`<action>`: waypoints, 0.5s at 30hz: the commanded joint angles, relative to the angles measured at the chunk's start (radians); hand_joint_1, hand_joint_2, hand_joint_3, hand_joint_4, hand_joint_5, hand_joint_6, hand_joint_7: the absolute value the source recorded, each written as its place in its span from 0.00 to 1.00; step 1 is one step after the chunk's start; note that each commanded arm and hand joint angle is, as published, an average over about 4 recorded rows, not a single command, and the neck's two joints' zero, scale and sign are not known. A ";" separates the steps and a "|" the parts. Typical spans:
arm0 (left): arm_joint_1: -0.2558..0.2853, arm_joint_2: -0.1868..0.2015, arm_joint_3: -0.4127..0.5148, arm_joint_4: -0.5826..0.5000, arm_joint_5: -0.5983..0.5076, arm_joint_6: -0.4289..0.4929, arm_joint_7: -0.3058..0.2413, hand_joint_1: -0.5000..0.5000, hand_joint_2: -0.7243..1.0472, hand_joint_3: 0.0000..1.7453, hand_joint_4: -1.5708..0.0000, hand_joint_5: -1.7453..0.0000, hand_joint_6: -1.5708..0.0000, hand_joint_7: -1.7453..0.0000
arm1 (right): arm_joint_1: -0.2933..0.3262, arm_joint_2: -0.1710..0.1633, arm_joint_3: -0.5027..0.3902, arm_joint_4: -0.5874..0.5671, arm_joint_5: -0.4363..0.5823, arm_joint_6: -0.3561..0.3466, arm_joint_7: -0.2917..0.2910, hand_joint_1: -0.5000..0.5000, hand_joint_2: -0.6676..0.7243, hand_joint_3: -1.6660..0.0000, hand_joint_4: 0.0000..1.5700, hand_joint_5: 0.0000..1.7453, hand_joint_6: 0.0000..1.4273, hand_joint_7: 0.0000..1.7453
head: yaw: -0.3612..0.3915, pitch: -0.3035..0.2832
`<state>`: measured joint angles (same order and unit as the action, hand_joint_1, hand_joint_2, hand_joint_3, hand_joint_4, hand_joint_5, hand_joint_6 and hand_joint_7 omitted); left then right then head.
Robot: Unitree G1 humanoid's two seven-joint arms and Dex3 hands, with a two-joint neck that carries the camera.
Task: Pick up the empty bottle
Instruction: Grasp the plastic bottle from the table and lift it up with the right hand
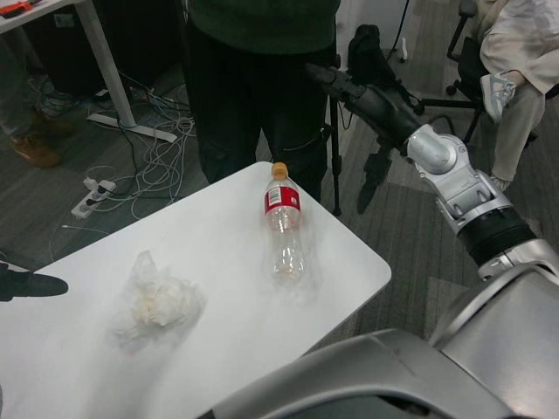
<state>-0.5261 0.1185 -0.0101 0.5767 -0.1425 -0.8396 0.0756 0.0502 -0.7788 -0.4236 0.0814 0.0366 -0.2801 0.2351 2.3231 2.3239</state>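
Grey carpet with loose cables (153,157) and a power strip (94,194) surrounds the white bench (218,349). We note a person in dark trousers (253,96) standing at the bench's far edge, and a second person's leg and shoe (502,87) at upper right beside a chair.

We find the empty bottle (285,229) lying on its side on the bench near the far right corner, orange cap pointing toward the standing person, red label just below the cap. A crumpled clear plastic wrapper (157,303) lies well apart to its left.

The right hand (362,92) is raised off the bench beyond its right edge, fingers extended and holding nothing, well clear of the bottle. Of the left hand (26,285) only a dark tip shows at the left edge; we cannot tell its state.
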 commanded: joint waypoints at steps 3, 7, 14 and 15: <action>-0.030 0.001 -0.004 0.056 -0.010 -0.003 -0.023 0.00 0.05 0.00 1.00 1.00 1.00 1.00 | 0.023 -0.100 0.049 -0.041 -0.328 -0.087 -0.031 0.33 0.56 0.98 0.00 0.00 0.00 0.00 | -0.007 0.009; -0.050 0.000 -0.013 0.116 -0.015 -0.003 -0.042 0.00 0.05 0.00 1.00 1.00 1.00 1.00 | -0.011 -0.150 0.145 -0.124 -0.557 -0.087 -0.056 0.35 0.53 0.95 0.00 0.00 0.00 0.00 | -0.008 -0.009; -0.078 0.000 -0.016 0.192 -0.029 -0.003 -0.057 0.00 0.05 0.00 1.00 1.00 1.00 1.00 | -0.152 -0.175 0.320 -0.128 -0.628 -0.083 -0.083 0.34 0.41 0.95 0.00 0.00 0.00 0.00 | 0.002 -0.005; -0.083 0.000 -0.018 0.202 -0.035 -0.003 -0.061 0.00 0.05 0.00 1.00 1.00 1.00 1.00 | -0.177 -0.187 0.355 -0.123 -0.636 -0.085 -0.087 0.35 0.41 0.95 0.00 0.00 0.00 0.00 | 0.002 -0.005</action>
<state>-0.5939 0.1198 -0.0283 0.7619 -0.1654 -0.8427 0.0207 -0.0887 -0.9350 -0.1067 -0.0483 -0.5924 -0.3604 0.1599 2.3251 2.3190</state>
